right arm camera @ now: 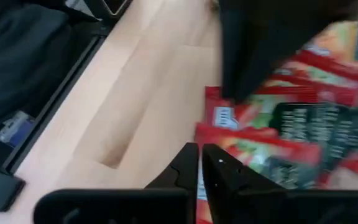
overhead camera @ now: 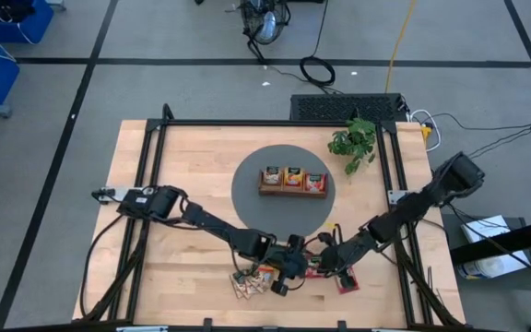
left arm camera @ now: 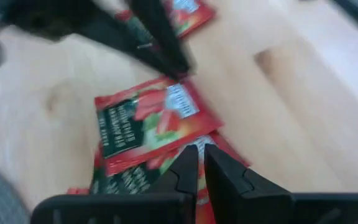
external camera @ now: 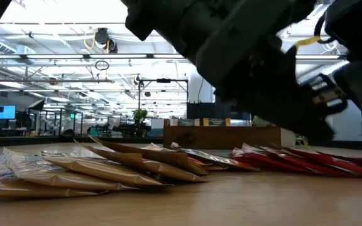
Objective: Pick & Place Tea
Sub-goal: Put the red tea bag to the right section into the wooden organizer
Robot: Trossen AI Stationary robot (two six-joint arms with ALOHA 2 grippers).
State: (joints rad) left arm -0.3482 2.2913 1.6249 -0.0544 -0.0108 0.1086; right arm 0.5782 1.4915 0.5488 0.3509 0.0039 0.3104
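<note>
Converging at lower centre on the tea (overhead camera: 264, 277), left tool (left arm camera: 199, 163) and right tool (right arm camera: 200, 163) show near-closed fingers; whether either grips a sachet is unclear.

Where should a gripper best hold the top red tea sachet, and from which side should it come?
Probably the free edge of the red sachet, approached from above: it lies flat on the red pile, so only its thin rim offers a pinch. Both the left gripper and right gripper are shut.

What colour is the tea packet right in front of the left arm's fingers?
Red, with a dark green panel and a small white label: the tea sachet, clearest in the left wrist view.
</note>
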